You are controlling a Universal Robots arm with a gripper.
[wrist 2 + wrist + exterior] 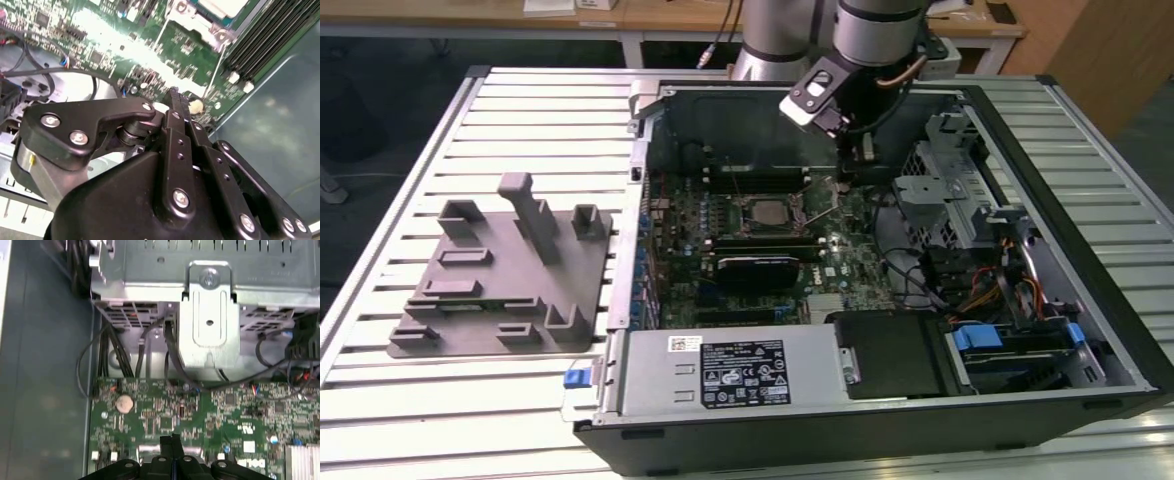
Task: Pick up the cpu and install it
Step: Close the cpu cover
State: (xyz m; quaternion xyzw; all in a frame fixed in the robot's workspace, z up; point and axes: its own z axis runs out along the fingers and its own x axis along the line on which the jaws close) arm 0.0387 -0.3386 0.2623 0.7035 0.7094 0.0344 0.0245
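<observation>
The cpu (pixel 224 6), a shiny silver-white square, lies flat inside the motherboard socket (pixel 769 212), ringed by the socket's metal frame. A thin wire lever (pixel 216 70) stands up beside the socket. My gripper (pixel 857 165) hangs inside the open computer case, to the exterior view's right of the socket and a little above the green board. In both wrist views its black fingers (pixel 172 441) are pressed together with nothing between them. The fingertips (pixel 176 96) hover over the board near a round coin battery (pixel 124 403), apart from the cpu.
The open computer case (pixel 1067 130) lies on a slatted metal table (pixel 520 110). A grey plastic holder tray (pixel 507 275) with upright posts sits at the exterior view's left. A metal drive cage (pixel 210 315), black cables (pixel 170 355) and memory slots (pixel 260 45) crowd the gripper.
</observation>
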